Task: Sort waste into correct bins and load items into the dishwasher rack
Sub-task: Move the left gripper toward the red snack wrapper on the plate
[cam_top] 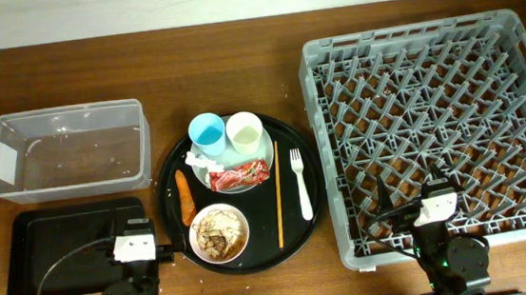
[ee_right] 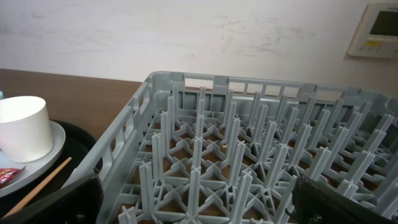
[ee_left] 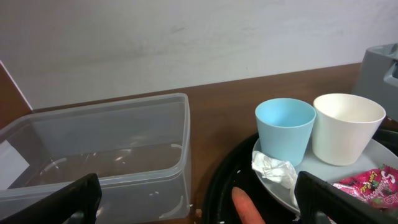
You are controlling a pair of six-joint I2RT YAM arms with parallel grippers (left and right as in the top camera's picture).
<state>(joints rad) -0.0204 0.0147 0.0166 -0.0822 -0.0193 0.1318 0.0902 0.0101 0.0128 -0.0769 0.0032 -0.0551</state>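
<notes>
Showing both arms at the near edge of the table, with nothing held. Left gripper [cam_top: 139, 242]: jaws spread wide and empty, poised over the right end of the shallow black rectangular tray [cam_top: 53, 252]; whether it touches the tray cannot be told from overhead. Its wrist view frames the clear plastic tub [ee_left: 112, 143] at left and the two cups at right between the dark fingers [ee_left: 68, 200]. Right gripper [cam_top: 437, 207]: jaws likewise fully apart and empty, above the near rim of the grey dishwasher rack [cam_top: 406, 36], whose upright pegs fill its wrist view.

All the waste and the items lie on the large round black tray [cam_top: 165, 189], between the bins and the rack. A pale plate [cam_top: 265, 145] at the tray's far side carries the light blue cup [cam_top: 207, 131] and the cream cup [cam_top: 243, 130], both upright and side by side, with crumpled white tissue [cam_top: 204, 162] and the red snack wrapper [cam_top: 240, 175] in front of them. The carrot [cam_top: 185, 196] lies left of the plate. The bowl [cam_top: 244, 227], nearest the arms, holds what appear to be brownish food scraps [cam_top: 215, 236]. The wooden chopstick [cam_top: 278, 194] and the white fork [cam_top: 301, 184] lie parallel on the tray's right side, apart.
</notes>
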